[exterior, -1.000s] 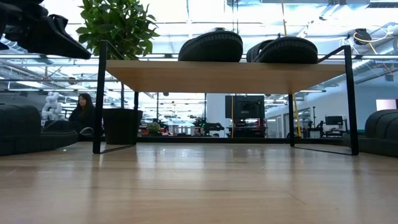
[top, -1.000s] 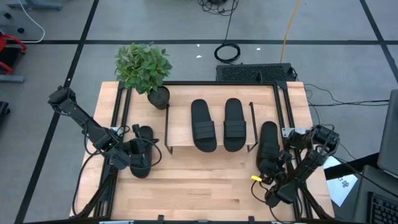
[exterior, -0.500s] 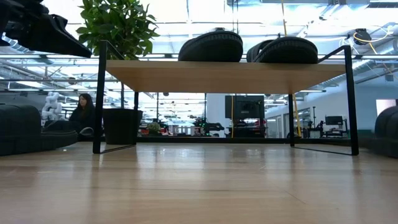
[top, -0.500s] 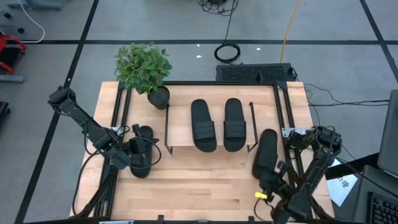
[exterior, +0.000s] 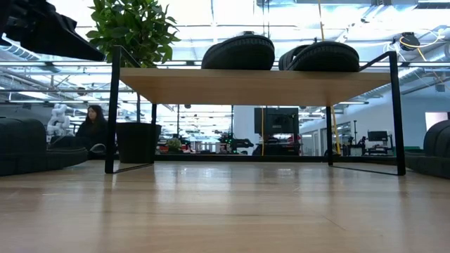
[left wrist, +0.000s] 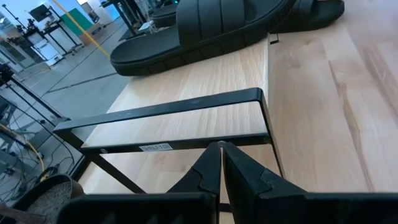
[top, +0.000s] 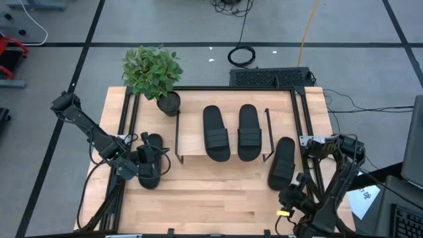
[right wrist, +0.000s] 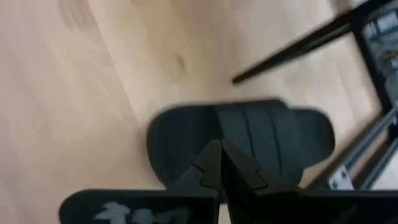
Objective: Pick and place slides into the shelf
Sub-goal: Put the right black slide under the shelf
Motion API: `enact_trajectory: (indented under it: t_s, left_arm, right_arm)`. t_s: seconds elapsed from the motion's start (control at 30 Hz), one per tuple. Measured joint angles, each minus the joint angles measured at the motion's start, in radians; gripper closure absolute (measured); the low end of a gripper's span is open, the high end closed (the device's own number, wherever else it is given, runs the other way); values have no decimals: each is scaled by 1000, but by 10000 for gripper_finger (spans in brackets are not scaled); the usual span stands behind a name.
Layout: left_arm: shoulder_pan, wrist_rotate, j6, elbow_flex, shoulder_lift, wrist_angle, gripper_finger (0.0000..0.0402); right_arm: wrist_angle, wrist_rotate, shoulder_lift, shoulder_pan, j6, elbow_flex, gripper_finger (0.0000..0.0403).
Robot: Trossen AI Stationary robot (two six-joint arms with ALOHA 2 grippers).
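My right tool (top: pixel 291 196) hovers clenched and empty just in front of a slide (top: pixel 282 162).
That slide lies on the counter (top: pixel 218 192) beside the shelf (top: pixel 192 135); my left tool (left wrist: pixel 221 163), fingers together, waits over another slide (top: pixel 151 158).

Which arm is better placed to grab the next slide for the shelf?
Probably left: its gripper sits over the slide left of the shelf. The right gripper is apart from the slide right of the shelf, near the front edge. Both show fingers shut.

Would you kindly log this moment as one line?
shelf: two slides on top | right tool: shut, near table's front edge | right slide: on table | left tool: shut, over left slide
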Motion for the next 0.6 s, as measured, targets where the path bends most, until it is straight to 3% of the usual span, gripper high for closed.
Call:
enact_trajectory:
  t_s: [0.13,0.33,0.6]
  left_arm:
    - [0,0,16,0,0,-1,380]
    - [0,0,19,0,0,-1,380]
    - [0,1,18,0,0,-5,380]
  right_arm:
    - [23,-72,1,-10,-9,-68,403]
    - [45,-70,1,-20,-19,-116,391]
    - [78,-69,1,-57,-99,-116,269]
